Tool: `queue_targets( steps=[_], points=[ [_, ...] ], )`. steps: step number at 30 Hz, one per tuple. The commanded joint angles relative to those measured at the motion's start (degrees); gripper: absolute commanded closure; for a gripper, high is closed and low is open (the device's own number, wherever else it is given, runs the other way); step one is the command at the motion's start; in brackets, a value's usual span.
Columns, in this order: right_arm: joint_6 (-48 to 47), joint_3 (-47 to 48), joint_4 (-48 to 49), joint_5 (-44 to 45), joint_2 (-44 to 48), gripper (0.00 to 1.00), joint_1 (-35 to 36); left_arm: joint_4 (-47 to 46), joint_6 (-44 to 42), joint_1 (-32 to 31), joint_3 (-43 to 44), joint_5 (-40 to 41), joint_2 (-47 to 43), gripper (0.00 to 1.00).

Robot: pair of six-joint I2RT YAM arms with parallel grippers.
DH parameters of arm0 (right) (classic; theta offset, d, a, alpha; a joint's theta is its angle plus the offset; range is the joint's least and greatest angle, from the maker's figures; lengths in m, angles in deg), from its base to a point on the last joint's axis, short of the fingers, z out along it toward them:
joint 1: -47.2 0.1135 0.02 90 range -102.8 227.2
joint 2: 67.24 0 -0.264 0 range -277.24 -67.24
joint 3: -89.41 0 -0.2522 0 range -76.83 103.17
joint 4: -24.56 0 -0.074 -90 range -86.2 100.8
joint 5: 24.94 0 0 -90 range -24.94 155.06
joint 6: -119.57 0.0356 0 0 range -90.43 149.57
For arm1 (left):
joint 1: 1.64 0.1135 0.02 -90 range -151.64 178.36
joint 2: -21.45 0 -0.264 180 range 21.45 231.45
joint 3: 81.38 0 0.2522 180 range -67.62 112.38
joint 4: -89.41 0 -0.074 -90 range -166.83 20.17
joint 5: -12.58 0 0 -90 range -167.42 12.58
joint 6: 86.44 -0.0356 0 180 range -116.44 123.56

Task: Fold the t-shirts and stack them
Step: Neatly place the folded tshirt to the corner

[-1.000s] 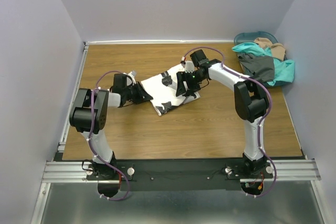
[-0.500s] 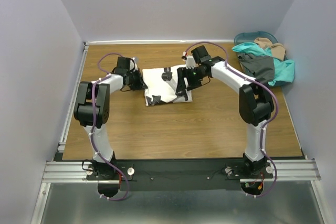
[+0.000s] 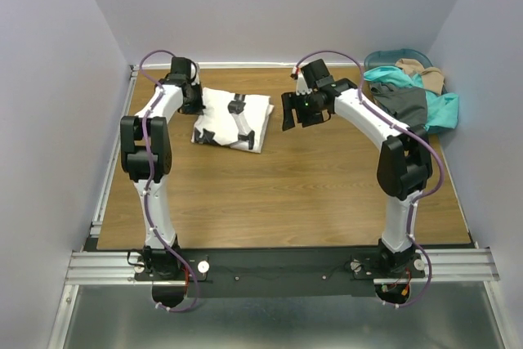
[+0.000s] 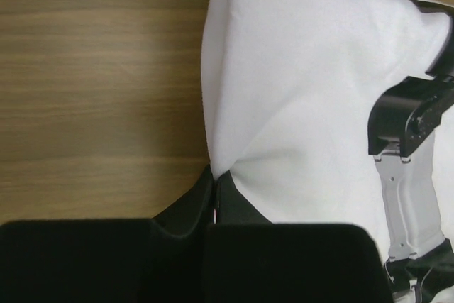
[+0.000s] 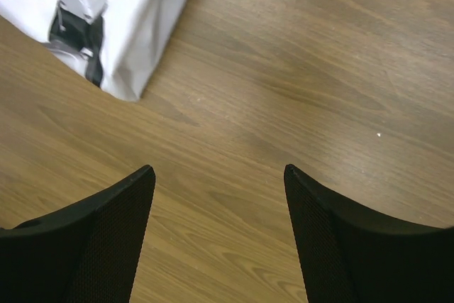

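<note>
Here, left tool (image 4: pixel 214 179) pinching white t-shirt (image 4: pixel 298 83) (black-grey print (image 4: pixel 406 148)), right tool (image 5: pixel 218 172) spread.

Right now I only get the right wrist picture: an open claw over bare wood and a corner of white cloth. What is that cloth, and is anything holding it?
Observer: It is the white t-shirt, folded into a rectangle. The left claw is shut on its edge.
Operator: Where on the table does it lie?
Observer: On the far left part of the table, to the left of the right claw.
Operator: Are there more shirts?
Observer: Yes. A teal t-shirt, a dark grey t-shirt and a tan t-shirt are heaped over a teal basket in the far right corner.
</note>
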Motion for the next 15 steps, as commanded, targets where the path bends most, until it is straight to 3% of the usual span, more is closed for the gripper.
queue_targets(
  steps=[1, 15],
  points=[
    [0.66, 3.52, -2.58, 4.42, 1.19, 0.20, 0.26, 6.47, -1.65, 4.85, 7.04, 4.32, 3.98, 1.00],
    [-0.92, 8.97, -3.99, 6.80, -2.33, 0.19, 0.09, 7.45, 5.02, 18.40, 20.58, 2.39, 10.06, 1.00]
  ],
)
